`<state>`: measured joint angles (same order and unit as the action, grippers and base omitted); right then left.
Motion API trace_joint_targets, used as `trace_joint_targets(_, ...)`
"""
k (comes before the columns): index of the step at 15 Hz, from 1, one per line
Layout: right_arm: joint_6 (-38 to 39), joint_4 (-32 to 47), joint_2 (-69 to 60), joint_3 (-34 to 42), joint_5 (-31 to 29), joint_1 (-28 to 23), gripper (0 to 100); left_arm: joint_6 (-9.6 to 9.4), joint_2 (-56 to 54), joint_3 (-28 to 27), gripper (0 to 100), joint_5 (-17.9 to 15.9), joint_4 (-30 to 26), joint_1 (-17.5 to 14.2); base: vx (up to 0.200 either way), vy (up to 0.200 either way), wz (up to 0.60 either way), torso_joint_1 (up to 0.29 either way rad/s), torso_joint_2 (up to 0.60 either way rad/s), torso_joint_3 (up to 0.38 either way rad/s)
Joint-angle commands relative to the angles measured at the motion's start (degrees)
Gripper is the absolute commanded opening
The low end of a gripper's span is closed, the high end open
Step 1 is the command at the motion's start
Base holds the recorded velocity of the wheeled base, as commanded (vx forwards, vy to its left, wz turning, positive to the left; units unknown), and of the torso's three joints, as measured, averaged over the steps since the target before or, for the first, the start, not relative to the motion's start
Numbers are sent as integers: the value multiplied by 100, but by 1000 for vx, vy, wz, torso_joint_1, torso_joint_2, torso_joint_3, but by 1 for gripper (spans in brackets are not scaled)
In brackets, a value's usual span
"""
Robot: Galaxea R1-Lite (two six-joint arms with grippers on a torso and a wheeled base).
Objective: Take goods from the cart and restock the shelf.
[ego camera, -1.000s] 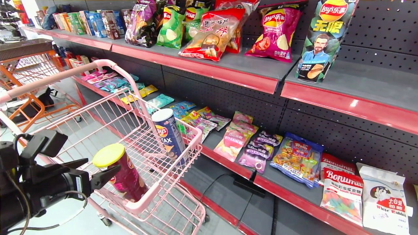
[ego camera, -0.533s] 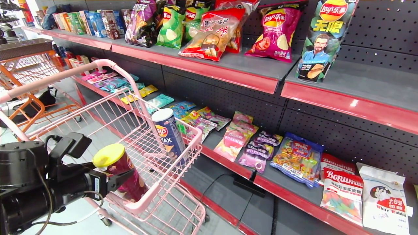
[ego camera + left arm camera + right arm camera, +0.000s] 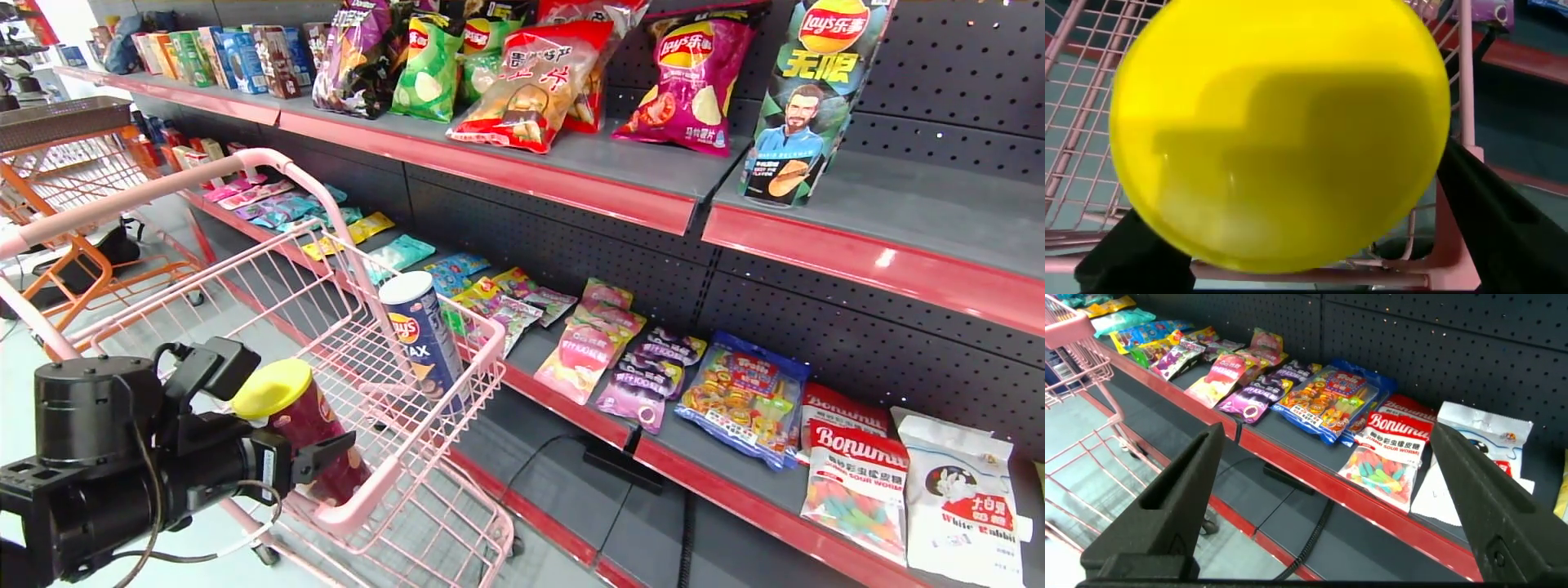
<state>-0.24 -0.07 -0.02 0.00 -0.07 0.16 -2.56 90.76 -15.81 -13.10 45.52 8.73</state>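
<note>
As the left gripper advanced, its open fingers now flank the yellow-lidded can

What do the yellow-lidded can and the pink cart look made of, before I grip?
Yellow lid: smooth, faintly glossy, likely plastic.
Can body: shiny maroon printed wrap, probably a cardboard tube, unconfirmed.
Pink cart: thin wire grid, likely coated metal; its thick rounded rim may be plastic.

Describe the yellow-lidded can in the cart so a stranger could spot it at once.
Find the pink cart beside the snack shelves; two tall cans stand in it. Yours is the dark red can at the near corner: its lid is yellow, while the blue can has a white one.
</note>
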Motion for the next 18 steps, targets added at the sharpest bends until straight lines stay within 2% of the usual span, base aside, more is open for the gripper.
trace_joint_targets(1, -2, -1, 2, 0, -1, 2, 100, 1, 109, -1, 100, 1, 1, 50, 0, 0, 0, 0, 0, 0)
trace_joint_targets(3, -2, -1, 2, 0, -1, 2, 100, 1, 205, -1, 100, 10, 97, 50, 0, 0, 0, 0, 0, 0)
trace_joint_targets(5, -2, -1, 2, 0, -1, 2, 100, 1, 443, 8, 100, 27, 493, 50, 0, 0, 0, 0, 0, 0)
trace_joint_targets(6, -2, -1, 2, 0, -1, 2, 100, 1, 645, 52, 0, 36, 836, 41, 0, 0, 0, 0, 0, 0)
trace_joint_targets(7, -2, -1, 2, 0, -1, 2, 100, -8, 777, 78, 0, 36, 1108, 50, 0, 0, 0, 0, 0, 0)
trace_joint_targets(11, -2, -1, 2, 0, -1, 2, 100, 1, 785, -36, 0, 45, 1161, 76, 0, 0, 0, 0, 0, 0)
trace_joint_targets(13, -2, -1, 2, 0, -1, 2, 100, 71, 583, -502, 0, 256, 1117, -3, 0, 0, 0, 0, 0, 0)
trace_joint_targets(14, -2, -1, 2, 0, 7, 2, 100, 177, 460, -871, 0, 379, 985, -91, 0, 0, 0, 0, 0, 0)
trace_joint_targets(16, -11, -1, 2, 0, 16, 2, 100, 353, 188, -1855, 0, 467, 405, -310, 0, 0, 0, 0, 0, 0)
trace_joint_targets(18, -2, -1, 2, 0, 16, 2, 100, 528, -419, -2840, 0, 458, -799, -337, 0, 0, 0, 0, 0, 0)
